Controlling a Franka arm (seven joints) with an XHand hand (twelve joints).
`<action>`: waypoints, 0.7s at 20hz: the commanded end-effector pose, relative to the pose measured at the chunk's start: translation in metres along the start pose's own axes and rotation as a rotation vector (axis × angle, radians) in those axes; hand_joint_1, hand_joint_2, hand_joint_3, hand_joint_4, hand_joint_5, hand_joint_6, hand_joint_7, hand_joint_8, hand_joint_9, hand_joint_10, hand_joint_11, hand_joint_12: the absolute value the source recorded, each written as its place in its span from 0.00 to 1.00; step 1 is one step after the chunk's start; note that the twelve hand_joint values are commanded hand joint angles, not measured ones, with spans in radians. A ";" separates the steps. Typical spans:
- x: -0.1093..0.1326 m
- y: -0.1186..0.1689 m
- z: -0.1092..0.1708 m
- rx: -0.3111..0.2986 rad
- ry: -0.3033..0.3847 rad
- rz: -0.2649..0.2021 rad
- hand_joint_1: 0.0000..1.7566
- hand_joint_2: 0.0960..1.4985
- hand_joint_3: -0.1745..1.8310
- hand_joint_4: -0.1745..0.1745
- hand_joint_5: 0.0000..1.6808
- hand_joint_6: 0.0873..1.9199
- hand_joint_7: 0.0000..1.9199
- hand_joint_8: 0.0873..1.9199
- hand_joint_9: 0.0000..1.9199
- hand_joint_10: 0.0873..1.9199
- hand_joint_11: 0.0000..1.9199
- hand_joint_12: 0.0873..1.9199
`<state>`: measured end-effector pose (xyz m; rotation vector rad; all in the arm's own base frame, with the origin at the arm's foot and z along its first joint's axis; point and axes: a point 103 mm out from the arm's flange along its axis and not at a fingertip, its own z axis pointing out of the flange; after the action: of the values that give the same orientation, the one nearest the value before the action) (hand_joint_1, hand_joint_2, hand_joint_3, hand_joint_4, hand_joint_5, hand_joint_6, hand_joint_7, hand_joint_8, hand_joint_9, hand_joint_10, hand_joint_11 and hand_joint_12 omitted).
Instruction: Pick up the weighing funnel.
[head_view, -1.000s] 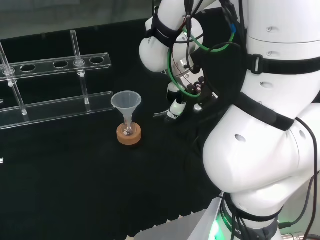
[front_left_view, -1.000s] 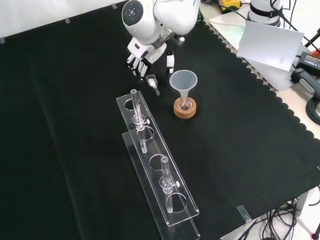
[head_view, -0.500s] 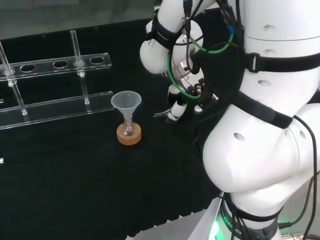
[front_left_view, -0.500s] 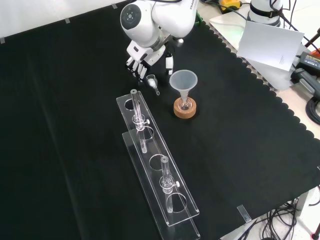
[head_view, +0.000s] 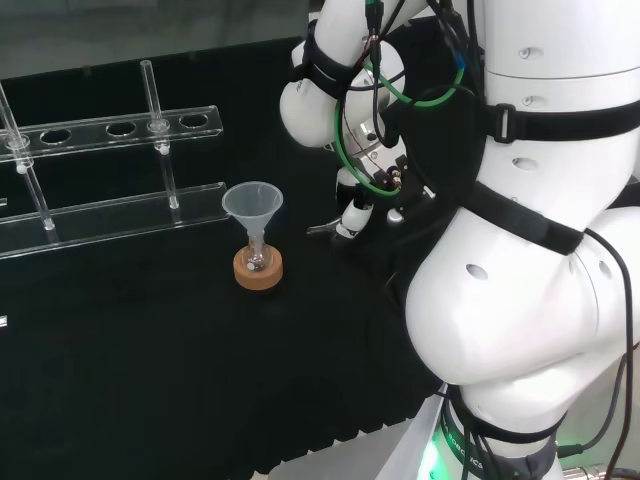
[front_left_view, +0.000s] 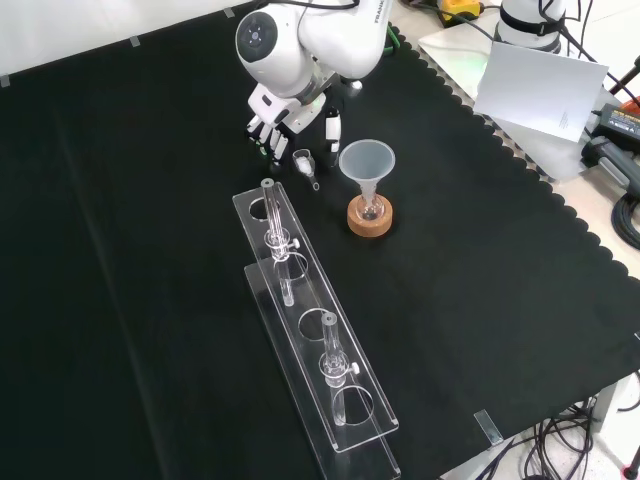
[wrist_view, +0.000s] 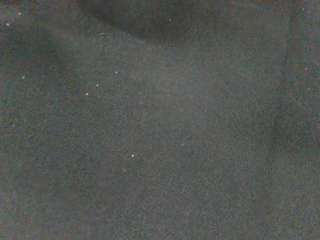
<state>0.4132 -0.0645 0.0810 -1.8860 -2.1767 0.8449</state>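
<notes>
My hand (front_left_view: 277, 113) hangs released, fingers relaxed, just beyond the weighing funnel (front_left_view: 305, 163) lying on the table (front_left_view: 150, 250); front view, funnel (front_left_view: 367, 160) right of it.

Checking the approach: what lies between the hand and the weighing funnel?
Nothing but bare black cloth, as the front view shows. The hand hangs just up and left of the weighing funnel, apparently not touching it.

In the front view the arm's big white link (front_left_view: 285, 40) covers the palm of the black and white robot hand (front_left_view: 272, 118); whether it touches the small clear weighing funnel (front_left_view: 304, 160) is unclear. The head view's left edge cuts the clear plastic tube rack (head_view: 110, 130).
</notes>
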 end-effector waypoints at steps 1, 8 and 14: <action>-0.010 0.007 0.002 0.000 0.011 0.003 0.34 0.50 0.10 0.63 0.40 0.00 0.44 0.15 0.27 0.28 0.00 0.72; -0.014 0.006 0.004 -0.003 0.007 0.007 0.34 0.51 0.10 0.63 0.40 0.00 0.44 0.15 0.27 0.27 0.00 0.72; -0.012 0.009 0.007 0.001 0.022 0.015 0.35 0.51 0.10 0.64 0.41 0.00 0.45 0.15 0.28 0.27 0.00 0.73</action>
<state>0.4198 -0.0783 0.0762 -1.9059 -2.1534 0.8307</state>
